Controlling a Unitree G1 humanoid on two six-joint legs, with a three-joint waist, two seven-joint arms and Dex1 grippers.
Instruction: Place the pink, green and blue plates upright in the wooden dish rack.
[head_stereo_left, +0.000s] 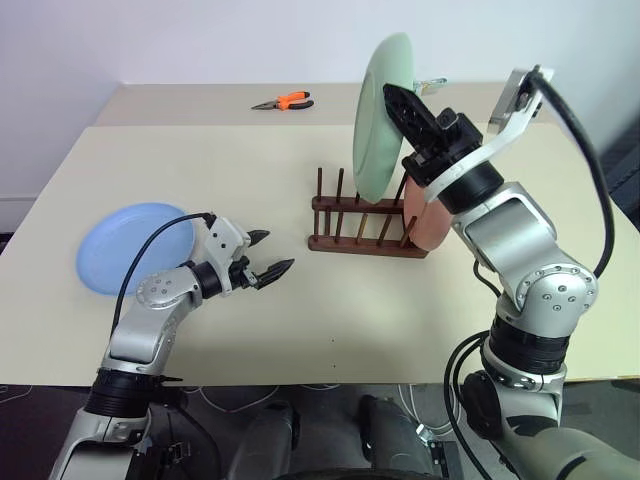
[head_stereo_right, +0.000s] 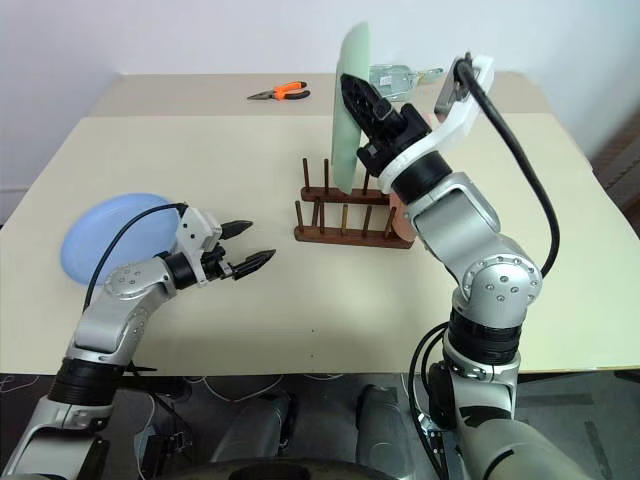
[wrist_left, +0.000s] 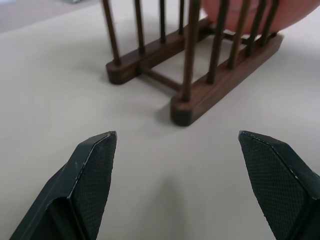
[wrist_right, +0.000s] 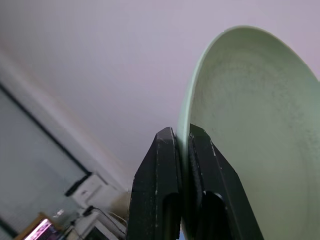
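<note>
While the left gripper (head_stereo_left: 268, 254) hovers wide open and empty over the bench (head_stereo_left: 300, 330), the blue plate (head_stereo_left: 120, 245) lies flat beside it. Farther back, the right gripper (head_stereo_left: 400, 100) pinches the green plate (head_stereo_left: 375, 110) upright on edge above the wooden dish rack (head_stereo_left: 365, 225), where the pink plate (head_stereo_left: 425, 225) stands.

No legible text, labels, brand marks, numbers or signs in any view. Plates, rack and surface plain, unmarked. Robot arm housings carry no readable lettering.
</note>
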